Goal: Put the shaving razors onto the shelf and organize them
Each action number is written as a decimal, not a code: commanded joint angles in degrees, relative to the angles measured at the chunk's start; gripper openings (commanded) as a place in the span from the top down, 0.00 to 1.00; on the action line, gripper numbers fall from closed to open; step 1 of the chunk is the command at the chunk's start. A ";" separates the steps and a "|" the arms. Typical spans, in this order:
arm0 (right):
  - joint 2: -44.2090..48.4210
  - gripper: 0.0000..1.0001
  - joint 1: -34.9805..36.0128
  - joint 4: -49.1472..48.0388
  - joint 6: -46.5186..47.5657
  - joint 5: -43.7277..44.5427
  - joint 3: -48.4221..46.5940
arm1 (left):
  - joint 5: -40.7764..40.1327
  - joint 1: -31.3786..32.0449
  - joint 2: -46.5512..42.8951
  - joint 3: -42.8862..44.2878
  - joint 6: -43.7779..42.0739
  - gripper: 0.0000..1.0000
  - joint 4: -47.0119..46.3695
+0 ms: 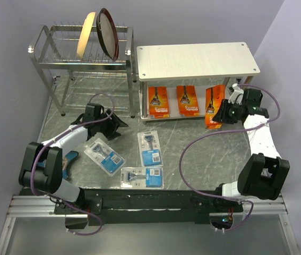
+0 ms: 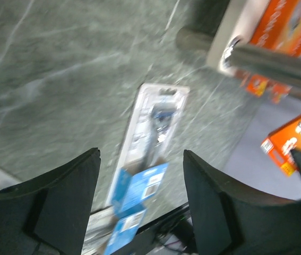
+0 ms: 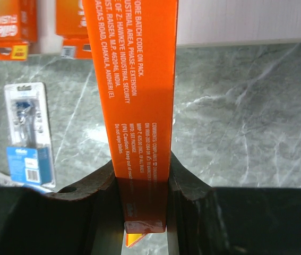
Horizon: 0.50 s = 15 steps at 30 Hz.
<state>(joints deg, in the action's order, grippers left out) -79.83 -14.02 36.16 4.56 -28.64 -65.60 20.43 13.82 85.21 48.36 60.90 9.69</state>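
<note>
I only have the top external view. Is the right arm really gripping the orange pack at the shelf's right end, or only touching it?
Observer: Gripping. In the right wrist view the right gripper has its jaws closed on the orange pack, held edge-on with its small-print side facing the camera.
Operator: Is the left arm carrying anything?
Observer: No. The left wrist view shows the left gripper with its jaws apart and nothing between them.
Operator: What is it pointed at?
Observer: Through the gap, a clear blue-card pack lies flat on the table, untouched. That picture is blurred.
</note>
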 commanded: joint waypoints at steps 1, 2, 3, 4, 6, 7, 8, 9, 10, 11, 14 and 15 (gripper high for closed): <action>0.12 0.70 -0.83 -11.09 -1.04 0.08 3.63 | 4.27 -1.25 -2.50 -0.98 -8.96 0.30 2.60; -0.32 0.70 -0.92 -11.90 -1.22 0.08 4.51 | 4.71 -1.78 -2.77 -1.25 -9.48 0.29 2.79; -1.19 0.71 -1.09 -12.34 -1.57 0.08 4.61 | 4.71 -1.87 -3.20 -1.77 -10.27 0.29 2.79; -1.72 0.71 -1.27 -13.39 -1.83 -0.27 4.78 | 4.80 -1.96 -3.29 -2.04 -10.71 0.28 2.70; -2.95 0.71 -1.80 -14.36 -2.27 -0.89 4.96 | 4.80 -1.96 -3.21 -2.74 -11.77 0.28 2.61; -3.31 0.71 -1.89 -15.15 -2.36 -0.80 5.05 | 4.71 -1.96 -3.21 -3.00 -11.95 0.28 2.52; -3.57 0.71 -1.97 -15.68 -2.36 -0.80 5.13 | 4.80 -1.96 -3.21 -3.27 -12.21 0.27 2.26; -4.27 0.71 -1.97 -16.03 -2.27 -0.80 5.05 | 4.54 -1.96 -3.21 -3.62 -13.26 0.27 2.26; -4.80 0.71 -2.06 -16.82 -2.27 -0.97 4.96 | 4.45 -2.05 -3.21 -3.71 -13.88 0.27 2.26; -5.24 0.71 -2.06 -17.26 -2.27 -1.50 4.70 | 4.36 -2.05 -3.29 -3.88 -14.49 0.27 2.26; -7.87 0.71 -2.15 -19.02 -2.88 -2.81 3.73 | 2.96 -2.05 -3.38 -4.68 -17.30 0.25 2.87; -9.45 0.71 -2.06 -19.37 -3.24 -2.91 3.38 | 2.69 -2.13 -3.64 -5.29 -18.44 0.25 3.14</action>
<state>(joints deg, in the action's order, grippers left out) -86.35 -15.81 23.00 2.39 -29.12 -60.40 23.70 11.97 83.68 44.23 48.07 12.12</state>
